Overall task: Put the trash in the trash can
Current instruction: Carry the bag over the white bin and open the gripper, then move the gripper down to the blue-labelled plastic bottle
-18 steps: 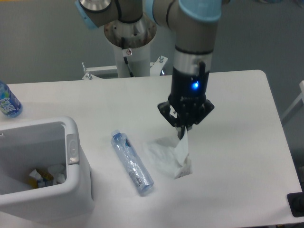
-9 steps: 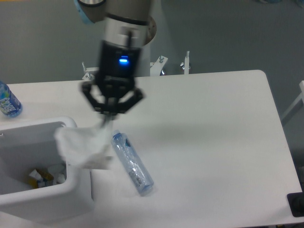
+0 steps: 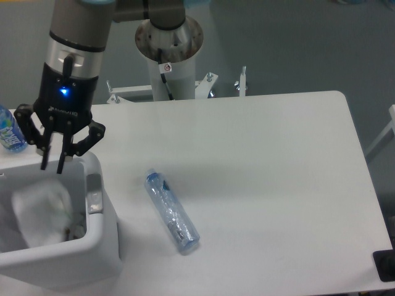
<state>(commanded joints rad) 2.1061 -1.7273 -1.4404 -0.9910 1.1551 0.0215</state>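
Carried over from mid-table, the crumpled wrapper (image 3: 38,206) now lies inside the trash can (image 3: 99,243) beneath the open, empty gripper (image 3: 54,166), while the crushed bottle (image 3: 172,212) remains toward the table's front edge, lying diagonally to the gripper's right in view.

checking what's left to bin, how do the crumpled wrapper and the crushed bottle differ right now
The wrapper lies inside the trash can; the crushed bottle lies on the table beside it. The wrapper is a white crumpled wad; the bottle is long, clear and bluish. The open claw hovers over the wrapper, away from the bottle. Neither is held.
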